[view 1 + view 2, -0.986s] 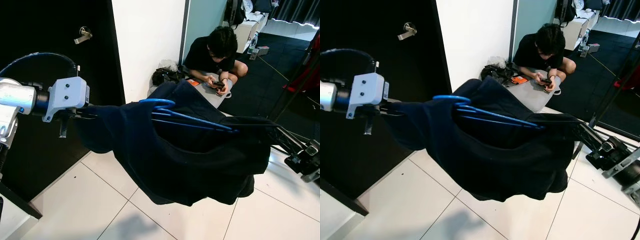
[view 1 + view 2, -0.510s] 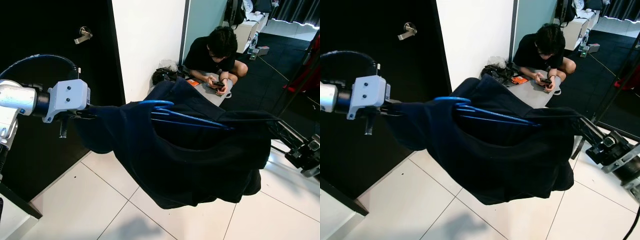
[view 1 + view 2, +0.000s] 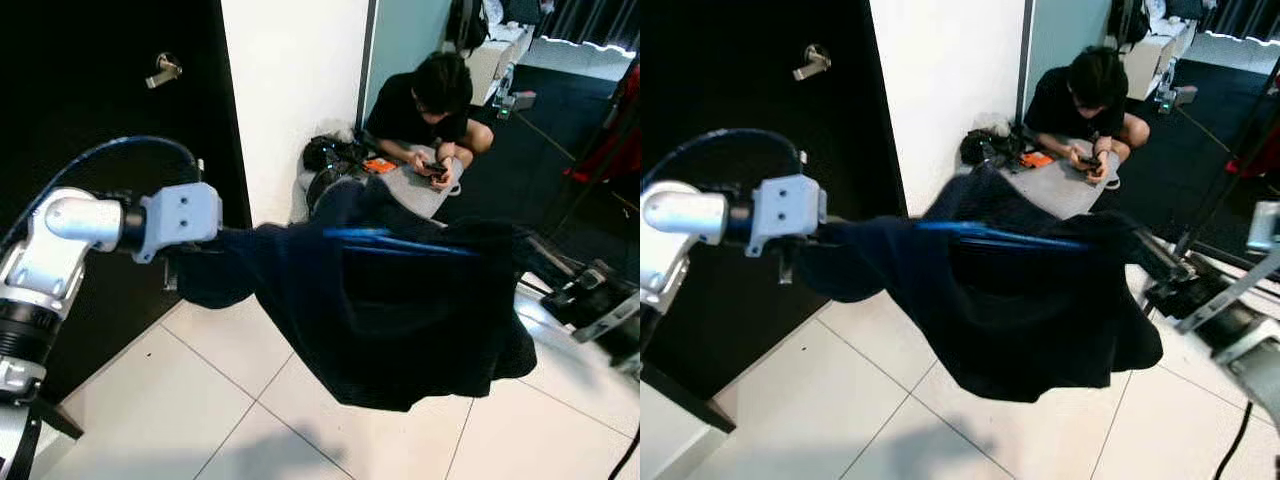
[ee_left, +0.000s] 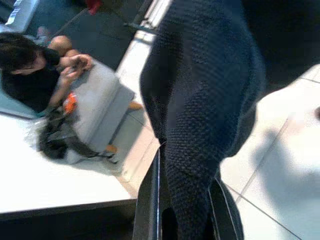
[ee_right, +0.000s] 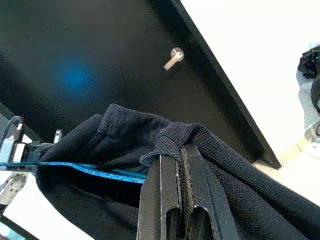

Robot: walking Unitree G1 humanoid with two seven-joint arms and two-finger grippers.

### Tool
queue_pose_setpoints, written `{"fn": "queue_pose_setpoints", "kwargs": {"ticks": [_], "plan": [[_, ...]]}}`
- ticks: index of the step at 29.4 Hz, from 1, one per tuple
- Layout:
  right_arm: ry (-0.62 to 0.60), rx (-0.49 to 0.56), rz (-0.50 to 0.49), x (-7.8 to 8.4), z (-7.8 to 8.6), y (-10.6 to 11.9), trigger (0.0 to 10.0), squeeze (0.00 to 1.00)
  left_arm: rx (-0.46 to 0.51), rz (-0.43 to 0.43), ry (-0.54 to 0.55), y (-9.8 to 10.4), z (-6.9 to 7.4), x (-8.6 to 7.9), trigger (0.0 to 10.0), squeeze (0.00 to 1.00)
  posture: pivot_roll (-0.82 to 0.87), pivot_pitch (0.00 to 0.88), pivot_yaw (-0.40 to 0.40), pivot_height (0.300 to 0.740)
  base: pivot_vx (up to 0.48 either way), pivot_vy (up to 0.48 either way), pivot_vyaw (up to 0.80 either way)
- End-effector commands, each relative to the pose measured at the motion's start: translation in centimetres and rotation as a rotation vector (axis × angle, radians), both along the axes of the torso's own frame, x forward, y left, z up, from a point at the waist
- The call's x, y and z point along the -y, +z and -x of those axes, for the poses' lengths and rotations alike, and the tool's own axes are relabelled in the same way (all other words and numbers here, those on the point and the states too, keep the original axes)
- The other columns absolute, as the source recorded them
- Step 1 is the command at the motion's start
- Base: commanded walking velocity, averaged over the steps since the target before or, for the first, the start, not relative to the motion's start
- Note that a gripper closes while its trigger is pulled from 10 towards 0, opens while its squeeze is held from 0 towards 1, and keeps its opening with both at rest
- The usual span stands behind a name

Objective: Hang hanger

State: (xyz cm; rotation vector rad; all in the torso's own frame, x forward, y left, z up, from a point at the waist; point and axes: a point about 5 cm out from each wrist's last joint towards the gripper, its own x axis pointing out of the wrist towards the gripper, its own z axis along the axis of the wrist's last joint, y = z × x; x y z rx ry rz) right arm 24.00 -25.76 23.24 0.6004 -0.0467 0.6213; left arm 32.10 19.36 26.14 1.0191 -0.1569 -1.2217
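Observation:
A dark navy garment (image 3: 400, 310) hangs stretched in the air between my two grippers. A blue hanger (image 3: 395, 240) lies nearly level inside its top and also runs along the cloth's edge as the blue hanger (image 5: 75, 167) in the right wrist view. My left gripper (image 4: 185, 172) is shut on one end of the garment, at the left of the scene beside the black door. My right gripper (image 5: 181, 162) is shut on a folded edge of the cloth at the right end. The cloth hides most of both grippers' fingers in the eye views.
A black door (image 3: 90, 120) with a silver handle (image 3: 160, 70) stands at the left, then a white wall (image 3: 290, 90). A person (image 3: 425, 100) sits on the floor behind the garment, beside a black bag (image 3: 330, 152). White floor tiles (image 3: 190, 400) lie below. A dark stand (image 3: 1230, 180) rises at the right.
My left arm has swung to the right and its elbow has moved right too. The garment has shifted right with it and the hanger lies flatter. Both grippers keep their hold.

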Motion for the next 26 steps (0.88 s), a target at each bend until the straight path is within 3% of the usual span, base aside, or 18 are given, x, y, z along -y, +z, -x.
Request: {"fn": "queue_pose_setpoints", "kwargs": {"ticks": [1, 3, 5, 6, 8, 12, 16, 22, 26], "plan": [[0.034, -0.002, 0.026, -0.4, 0.1, 0.1, 0.0, 0.00, -0.019, -0.022, -0.075, 0.4, 0.9, 0.0, 10.0, 0.00, 0.04, 0.044, 0.010, 0.740, 0.000, 0.000, 0.00], [0.047, -0.014, 0.040, -0.3, 0.2, 0.1, 0.0, 0.00, -0.063, -0.033, -0.107, 0.4, 1.4, -0.2, 10.0, 0.00, 0.04, 0.045, 0.011, 0.740, 0.000, 0.000, 0.00], [0.078, -0.033, 0.075, 0.0, 0.5, 0.0, 0.0, 0.00, -0.166, -0.072, -0.176, 0.1, 2.6, -0.4, 10.0, 0.00, 0.04, 0.045, 0.008, 0.740, 0.000, 0.000, 0.00], [0.078, -0.033, 0.075, 0.0, 0.5, 0.0, 0.0, 0.00, -0.166, -0.072, -0.176, 0.1, 2.6, -0.4, 10.0, 0.00, 0.04, 0.045, 0.008, 0.740, 0.000, 0.000, 0.00], [0.106, -0.033, 0.104, 0.7, 0.7, 0.5, 0.0, 0.00, -0.264, -0.140, -0.250, -0.6, 3.9, -0.2, 10.0, 0.00, 0.04, 0.044, 0.010, 0.740, 0.000, 0.000, 0.00], [0.143, -0.017, 0.117, 0.7, 0.7, 1.2, 0.0, 0.00, -0.271, -0.175, -0.292, -1.3, 4.2, 0.6, 10.0, 0.00, 0.04, 0.043, 0.011, 0.740, 0.000, 0.000, 0.00], [0.248, -0.010, 0.138, -0.3, 0.9, 1.7, 0.0, 0.00, -0.231, -0.203, -0.330, -2.3, 4.1, 2.1, 10.0, 0.00, 0.03, 0.041, 0.016, 0.740, 0.000, 0.000, 0.00], [0.326, -0.021, 0.167, -0.7, 1.2, 1.8, 0.0, 0.00, -0.227, -0.205, -0.339, -2.5, 4.2, 2.5, 10.0, 0.00, 0.03, 0.042, 0.020, 0.740, 0.000, 0.000, 0.00], [0.381, -0.047, 0.210, -0.6, 1.4, 1.9, 0.0, 0.00, -0.145, -0.231, -0.241, -2.2, 2.9, 1.6, 10.0, 0.00, 0.03, 0.043, 0.020, 0.740, 0.000, 0.000, 0.00]]}}
